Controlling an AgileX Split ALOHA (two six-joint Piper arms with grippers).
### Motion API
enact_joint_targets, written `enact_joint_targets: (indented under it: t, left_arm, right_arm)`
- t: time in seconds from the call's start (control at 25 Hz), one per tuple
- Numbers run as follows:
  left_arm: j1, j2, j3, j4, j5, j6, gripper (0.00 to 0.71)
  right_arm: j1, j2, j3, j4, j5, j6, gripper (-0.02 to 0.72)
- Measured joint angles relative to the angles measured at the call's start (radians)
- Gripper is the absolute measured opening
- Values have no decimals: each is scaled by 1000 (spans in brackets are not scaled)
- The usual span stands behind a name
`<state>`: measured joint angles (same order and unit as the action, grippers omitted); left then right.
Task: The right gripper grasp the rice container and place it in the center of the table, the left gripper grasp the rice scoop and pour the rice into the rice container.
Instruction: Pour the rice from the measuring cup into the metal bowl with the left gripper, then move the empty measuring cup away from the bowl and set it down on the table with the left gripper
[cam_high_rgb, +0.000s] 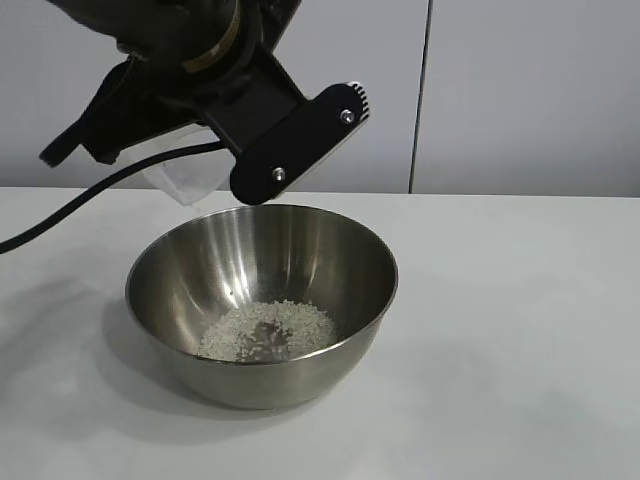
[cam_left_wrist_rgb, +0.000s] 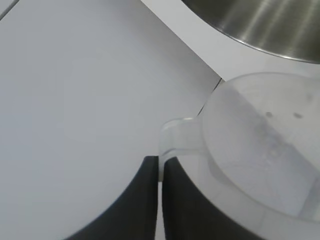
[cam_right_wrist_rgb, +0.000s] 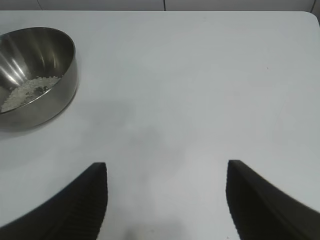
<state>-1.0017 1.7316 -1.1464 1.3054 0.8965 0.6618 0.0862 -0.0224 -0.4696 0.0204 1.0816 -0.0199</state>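
The steel rice container (cam_high_rgb: 300, 375) stands mid-table on the white table (cam_high_rgb: 520, 330) with a pale heap of rice (cam_high_rgb: 265, 328) in its bottom. My left gripper (cam_high_rgb: 225, 150) hovers above its back left rim, shut on the rice scoop (cam_high_rgb: 185, 178), a clear plastic cup held tilted. In the left wrist view the fingertips (cam_left_wrist_rgb: 172, 167) pinch the cup's lip tab; the cup (cam_left_wrist_rgb: 260, 150) looks almost empty, with the bowl's rim (cam_left_wrist_rgb: 265, 25) beyond it. My right gripper (cam_right_wrist_rgb: 166, 172) is open and empty over bare table, away from the bowl (cam_right_wrist_rgb: 55, 95).
The left arm's black cable (cam_high_rgb: 70, 205) hangs over the table behind the bowl at the left. A grey wall (cam_high_rgb: 520, 90) runs behind the table. The table's far edge and corner (cam_right_wrist_rgb: 310, 15) show in the right wrist view.
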Motion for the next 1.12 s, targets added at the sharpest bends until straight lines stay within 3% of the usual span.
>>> enact_joint_targets:
  t: [0.2, 0.44, 0.6, 0.84, 0.96, 1.12]
  left_arm:
    - [0, 0, -1, -20, -20, -98, 9]
    - [0, -31, -1, -93, -99, -533, 9]
    - [27, -56, -1, -124, -120, -892, 9]
    - [143, -127, -1, -150, -194, -1274, 9]
    - [238, -209, -1, -172, -334, -1387, 9]
    - [405, -319, 19, -212, -553, -1451, 9]
  right_arm:
    - [0, 0, 0, 0, 0, 0, 463]
    - [0, 0, 0, 0, 0, 0, 463]
    - [0, 0, 0, 1, 0, 0, 463]
    - [0, 0, 0, 1, 0, 0, 463]
    - [0, 0, 0, 1, 0, 0, 463]
    - [0, 0, 0, 1, 0, 0, 463]
